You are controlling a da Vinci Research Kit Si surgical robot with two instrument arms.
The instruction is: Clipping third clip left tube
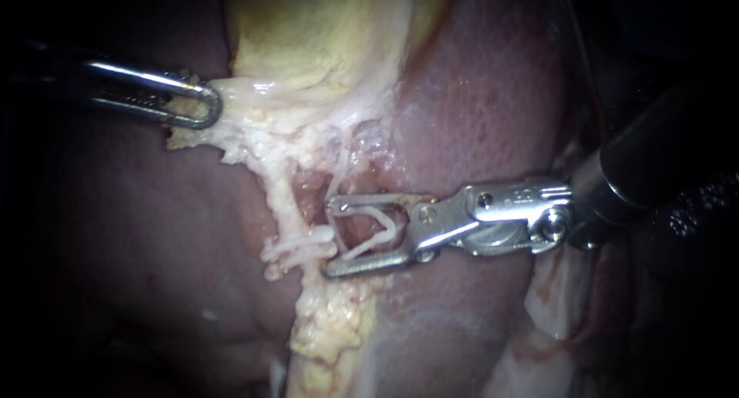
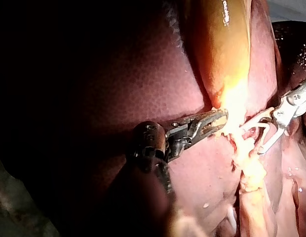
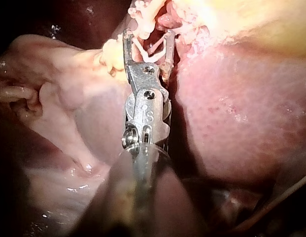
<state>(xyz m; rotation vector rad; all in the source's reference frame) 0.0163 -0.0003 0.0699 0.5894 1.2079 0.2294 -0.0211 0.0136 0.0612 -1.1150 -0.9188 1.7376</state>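
- The left instrument's end effector pinches pale tissue beside the gallbladder; a slip would likely slacken the left tube.
- The right instrument's end effector, spread, cradles an open clip just beside that tube, not around it.
- Closing here risks missing the tube or fouling the fitted clip.

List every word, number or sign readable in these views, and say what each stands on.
Right instrument: small stamped marks on its metal wrist piece, in the endoscope and right wrist views; they read "IS" in the right wrist view, but are too small and blurred to read in the endoscope view.
Left instrument: no marks show.
Liver, gallbladder, clip: no text.
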